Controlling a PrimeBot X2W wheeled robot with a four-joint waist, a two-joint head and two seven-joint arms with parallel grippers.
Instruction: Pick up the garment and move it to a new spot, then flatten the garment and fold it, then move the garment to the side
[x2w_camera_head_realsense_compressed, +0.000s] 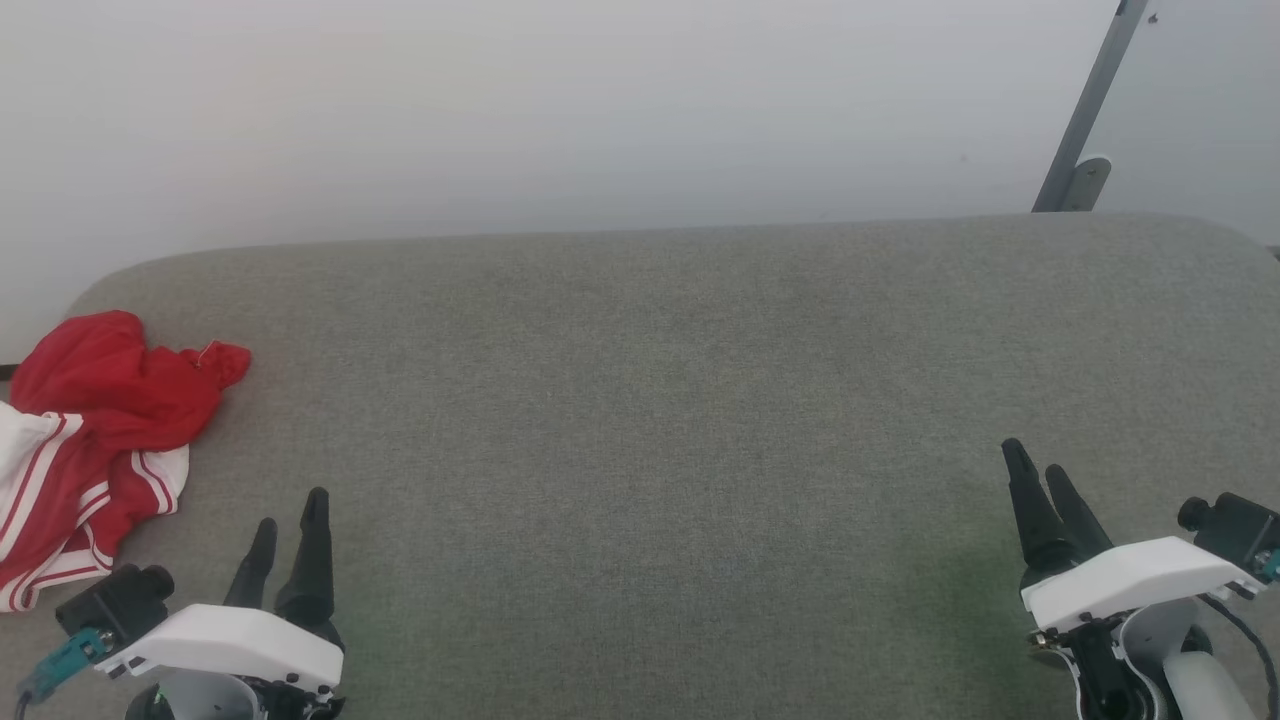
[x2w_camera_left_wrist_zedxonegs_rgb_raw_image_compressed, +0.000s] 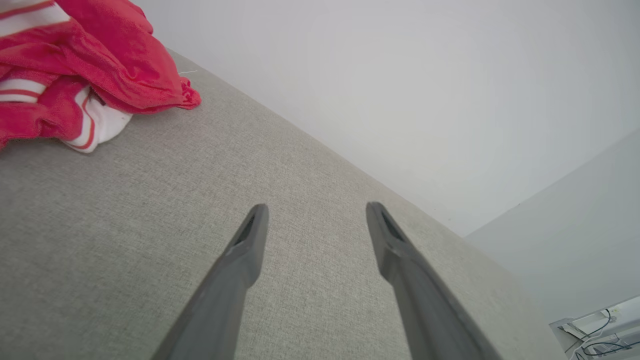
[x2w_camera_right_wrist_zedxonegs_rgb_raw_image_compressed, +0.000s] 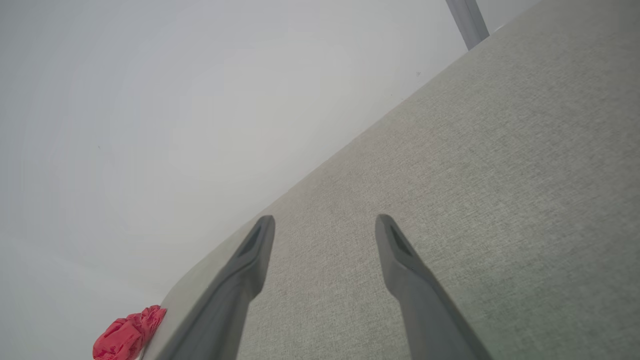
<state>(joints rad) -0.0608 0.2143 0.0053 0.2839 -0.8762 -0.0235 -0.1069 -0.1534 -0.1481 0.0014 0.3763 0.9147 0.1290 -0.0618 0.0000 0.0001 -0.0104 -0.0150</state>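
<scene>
1. I am looking forward and down from the head camera, taking in the wide grey cushion (x2w_camera_head_realsense_compressed: 640, 400) and the pale wall (x2w_camera_head_realsense_compressed: 500, 100) behind it.
2. I am viewing low and close along the left gripper (x2w_camera_left_wrist_zedxonegs_rgb_raw_image_compressed: 316, 207), with the cushion's far edge tilting.
3. I am viewing likewise along the right gripper (x2w_camera_right_wrist_zedxonegs_rgb_raw_image_compressed: 325, 218), from the opposite end.
4. All three views are sharing the garment (x2w_camera_head_realsense_compressed: 110, 390) at the cushion's left end.
</scene>
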